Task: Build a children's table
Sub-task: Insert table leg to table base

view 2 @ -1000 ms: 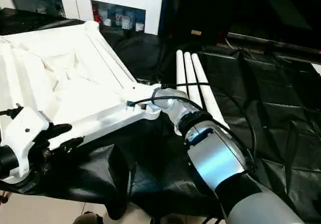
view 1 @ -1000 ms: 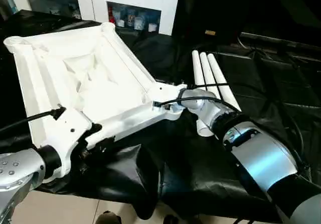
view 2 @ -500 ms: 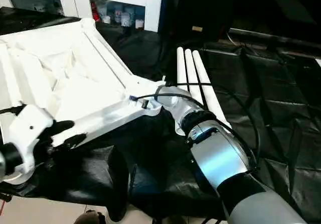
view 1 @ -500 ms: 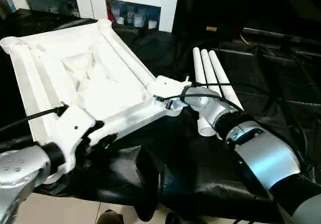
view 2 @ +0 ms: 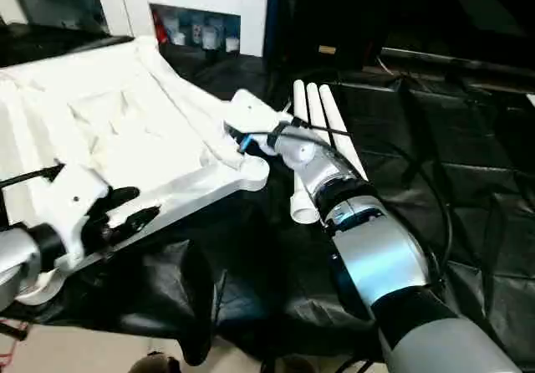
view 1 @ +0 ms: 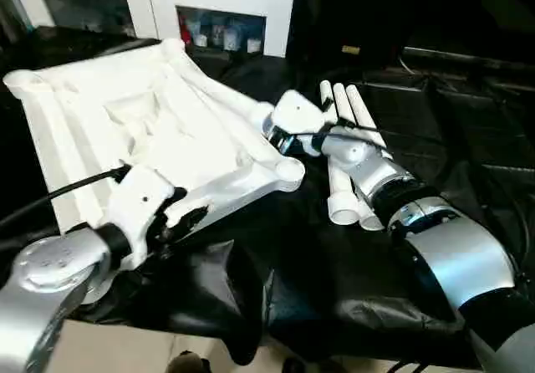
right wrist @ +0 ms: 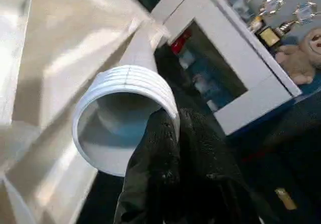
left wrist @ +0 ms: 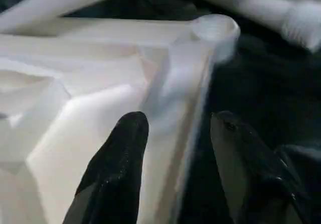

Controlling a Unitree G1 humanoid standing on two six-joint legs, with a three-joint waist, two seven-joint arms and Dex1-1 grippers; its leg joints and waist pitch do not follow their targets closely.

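The children's table lies in parts on a black cloth. Its white tabletop point(view 1: 125, 114) rests underside up at the left, tilted, with a round corner socket point(view 1: 290, 172) at its near right. My left gripper point(view 1: 180, 214) is shut on the tabletop's near rim, one black finger point(left wrist: 123, 153) inside and the other outside. My right gripper point(view 1: 288, 139) is shut on the rim of a white leg's threaded open end point(right wrist: 120, 113). This leg runs back along the tabletop's right side. Three more legs point(view 1: 347, 130) lie side by side just right of that gripper.
A white cabinet with glass doors point(view 1: 226, 5) stands behind the tabletop. The black cloth point(view 1: 334, 273) hangs in folds over the near edge, with pale floor point(view 1: 125, 348) below. Black cables loop over both wrists.
My right gripper has shut on the leg's end and lifted it up and back from the corner socket. The tabletop now sits more tilted. My left gripper keeps its hold.
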